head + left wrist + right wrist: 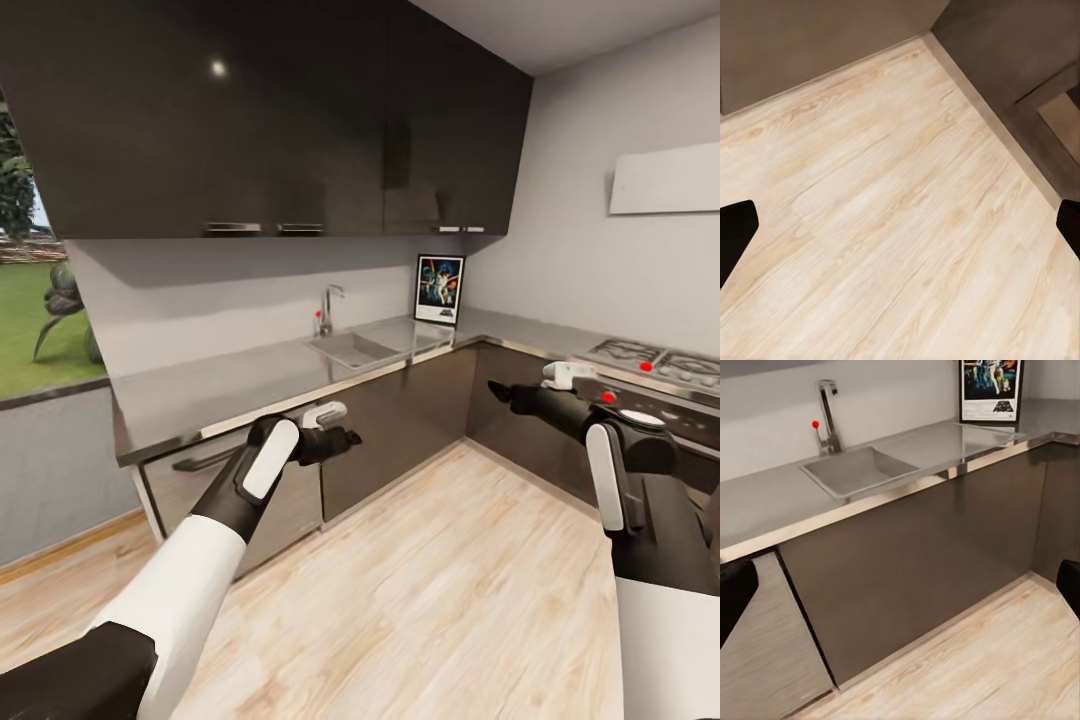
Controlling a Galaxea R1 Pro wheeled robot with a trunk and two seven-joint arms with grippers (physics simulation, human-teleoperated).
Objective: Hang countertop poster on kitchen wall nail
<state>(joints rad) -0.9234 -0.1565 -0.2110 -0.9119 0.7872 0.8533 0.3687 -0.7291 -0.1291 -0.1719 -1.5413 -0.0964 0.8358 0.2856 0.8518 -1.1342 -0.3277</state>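
Both arms are showing glossy white shells over black joints. The left arm [215, 520] is ending in a black gripper with a white cap; the right arm [610, 470] is wearing a white oval forearm panel.

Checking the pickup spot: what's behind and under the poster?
The poster stands upright on the steel countertop, in its corner, with pale wall behind. Whether it touches the wall is hidden.
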